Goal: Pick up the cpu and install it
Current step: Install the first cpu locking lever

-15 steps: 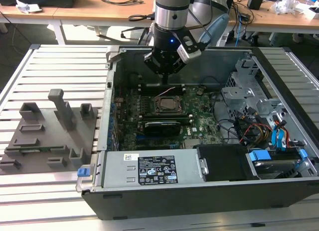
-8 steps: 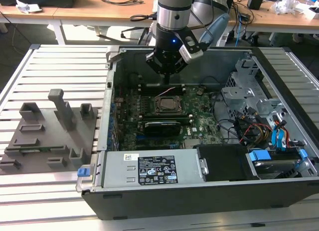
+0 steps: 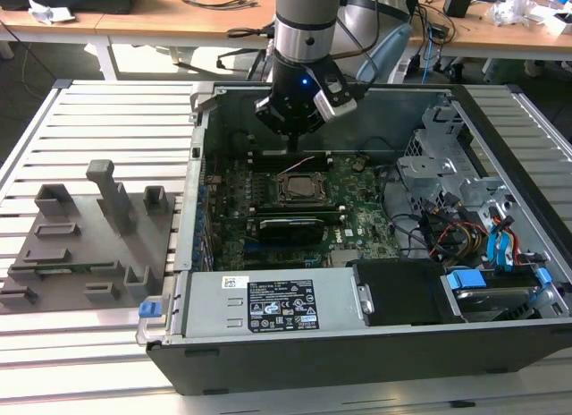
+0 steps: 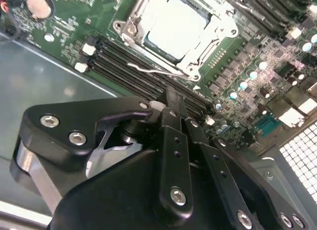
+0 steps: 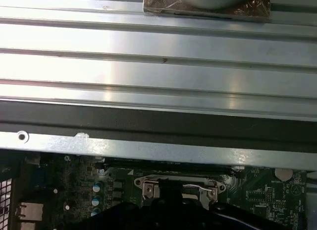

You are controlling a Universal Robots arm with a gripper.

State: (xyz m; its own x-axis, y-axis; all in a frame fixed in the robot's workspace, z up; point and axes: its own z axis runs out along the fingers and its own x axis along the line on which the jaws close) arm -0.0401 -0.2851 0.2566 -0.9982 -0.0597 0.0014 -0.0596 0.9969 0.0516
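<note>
Here, in the exterior view, the gripper (image 3: 292, 147) hangs inside the open computer case (image 3: 500, 343), just above the far edge of the motherboard (image 3: 357, 223); the cpu (image 3: 296, 188) lies flat in its socket (image 3: 296, 200) near the middle of the board, just beside and below the gripper's tip; the case also holds a silver-grey power supply box (image 3: 407, 294), a bundle of coloured cables (image 3: 456, 232) and a metal drive cage (image 3: 438, 169) toward the exterior view's right; a grey tray of plastic blocks (image 3: 89, 245) sits on the slatted table (image 3: 98, 111) at the exterior view's left, well apart from the arm.

In the second wrist view the gripper (image 4: 171, 98) shows its fingers drawn together to a narrow tip, pinching nothing; beyond that tip the cpu (image 4: 176, 27) rests seated within the metal frame of the socket (image 4: 200, 66), with a thin wire lever (image 4: 148, 70) lying alongside it and dark memory slots (image 4: 129, 74) between the gripper and the frame.

In the first wrist view the socket (image 5: 181, 188) appears on the near side of the case wall (image 5: 158, 150); the slatted table (image 5: 158, 66) stretches beyond.

By my reading the chip is already placed, so the work stands at the installing stage, apparently at securing the socket; whether the lever is latched I cannot tell.
</note>
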